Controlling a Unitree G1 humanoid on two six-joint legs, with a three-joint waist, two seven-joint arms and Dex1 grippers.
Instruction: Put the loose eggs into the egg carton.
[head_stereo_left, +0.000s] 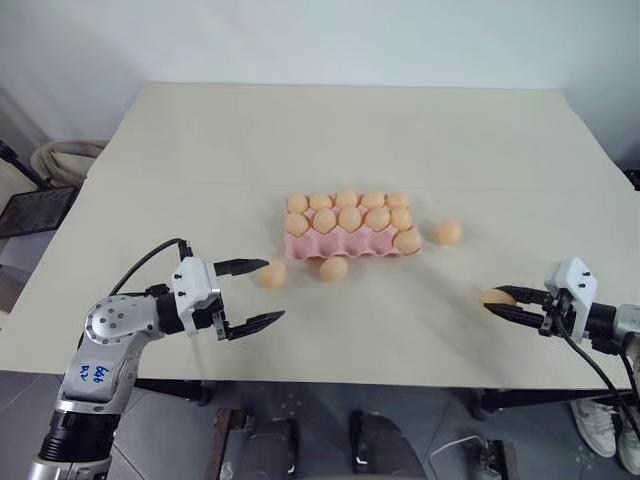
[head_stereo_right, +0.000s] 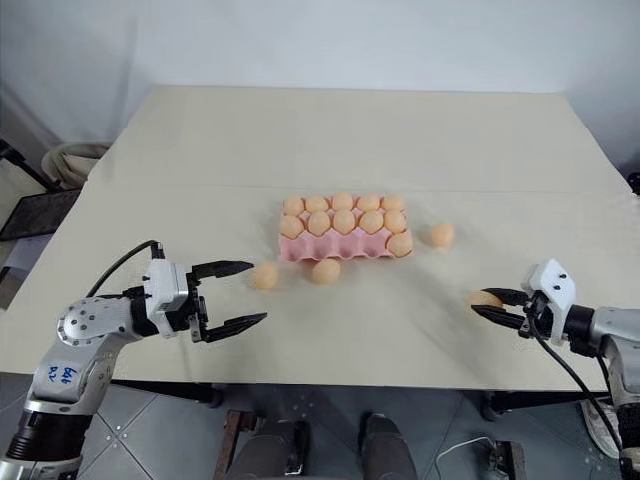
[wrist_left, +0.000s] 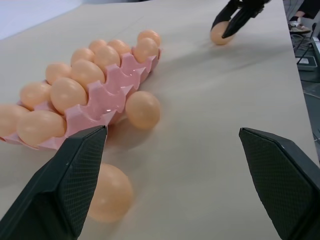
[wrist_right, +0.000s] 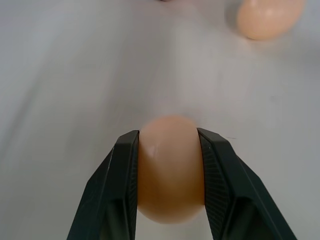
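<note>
Right gripper (head_stereo_left: 513, 303) clamped on one egg (wrist_right: 170, 170): lift straight, carry toward 10 o'clock into egg carton (head_stereo_left: 305, 247)'s empty near-row cup. Left gripper (head_stereo_left: 262, 292) gapes empty.

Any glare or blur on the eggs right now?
Right wrist view: small glare spot on the gripped egg, and the far loose egg looks soft. Left wrist view: the nearest egg is soft-edged, with a shine on the egg carton.
</note>
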